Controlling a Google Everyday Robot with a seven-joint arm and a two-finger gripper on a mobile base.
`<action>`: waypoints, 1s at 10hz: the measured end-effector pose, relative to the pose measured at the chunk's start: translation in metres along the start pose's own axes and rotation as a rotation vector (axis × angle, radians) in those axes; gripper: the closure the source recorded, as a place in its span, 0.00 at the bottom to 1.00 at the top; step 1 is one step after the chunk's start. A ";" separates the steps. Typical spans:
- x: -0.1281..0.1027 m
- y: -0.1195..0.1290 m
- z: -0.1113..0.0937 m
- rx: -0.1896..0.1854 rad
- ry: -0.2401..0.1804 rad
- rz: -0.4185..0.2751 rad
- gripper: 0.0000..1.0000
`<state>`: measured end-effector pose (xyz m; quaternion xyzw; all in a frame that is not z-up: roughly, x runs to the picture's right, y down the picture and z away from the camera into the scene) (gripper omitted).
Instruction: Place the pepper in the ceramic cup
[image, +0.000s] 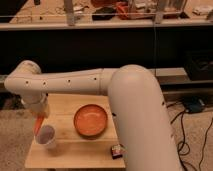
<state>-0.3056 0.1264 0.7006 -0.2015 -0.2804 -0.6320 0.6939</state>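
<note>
Gripper (39, 116) opens above ceramic cup (46, 135).

A small light wooden table (85, 150) stands on speckled beige carpet (12, 135) before a long dark shelving unit (100, 47), with black cables (187, 132) trailing across the floor at right; the gripper (40, 120) hangs above the table's left edge.
</note>
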 end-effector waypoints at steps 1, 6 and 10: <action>-0.003 -0.001 0.000 0.001 -0.003 -0.005 0.57; -0.019 0.002 0.013 0.001 0.001 -0.019 0.45; -0.030 -0.001 0.022 0.006 0.007 -0.027 0.87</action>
